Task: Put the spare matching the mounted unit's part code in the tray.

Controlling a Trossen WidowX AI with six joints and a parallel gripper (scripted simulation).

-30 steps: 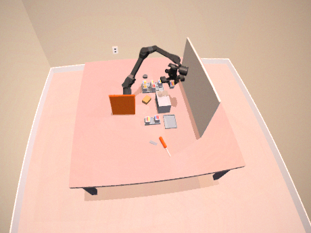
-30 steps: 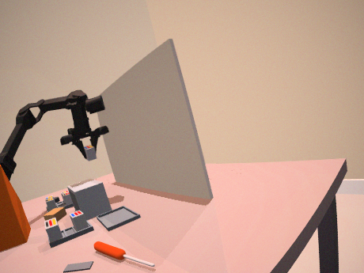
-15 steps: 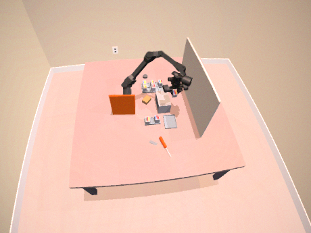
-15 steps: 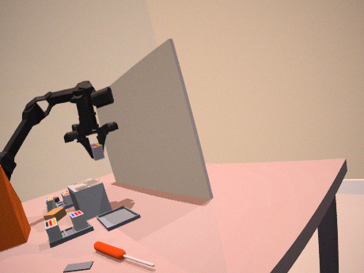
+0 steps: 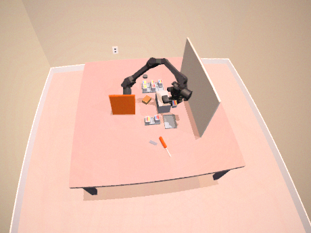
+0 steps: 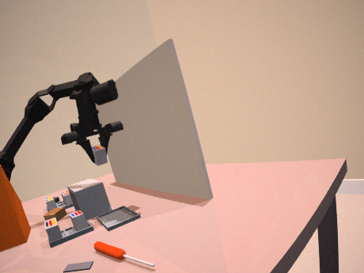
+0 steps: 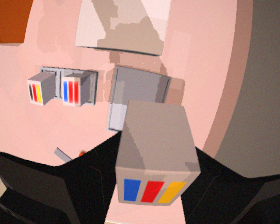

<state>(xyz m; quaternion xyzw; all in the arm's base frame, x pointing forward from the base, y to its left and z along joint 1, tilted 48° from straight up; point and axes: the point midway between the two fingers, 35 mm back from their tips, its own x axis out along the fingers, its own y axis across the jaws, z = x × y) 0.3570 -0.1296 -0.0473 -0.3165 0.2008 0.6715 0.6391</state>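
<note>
1. The fingers (image 5: 174, 102) (image 6: 99, 149) pinch the grey spare (image 5: 174, 103) (image 6: 99, 156) (image 7: 156, 145), striped blue, red and yellow, above the worktop (image 5: 111, 153) (image 6: 253, 219) (image 7: 210, 60).
2. In the top view, the shallow tray (image 5: 170, 121) (image 6: 119, 218) (image 7: 142, 87) lies nearer than the large grey block (image 5: 162, 104) (image 6: 91, 199) (image 7: 122, 27).
3. Left of the tray, a rack (image 5: 153, 123) (image 6: 71, 236) (image 7: 94, 95) bears two striped spares.
4. A tall panel (image 5: 199, 89) (image 6: 158, 124) (image 7: 255, 100) bounds the right.
5. The screwdriver (image 5: 163, 142) (image 6: 110, 250) lies nearer.
</note>
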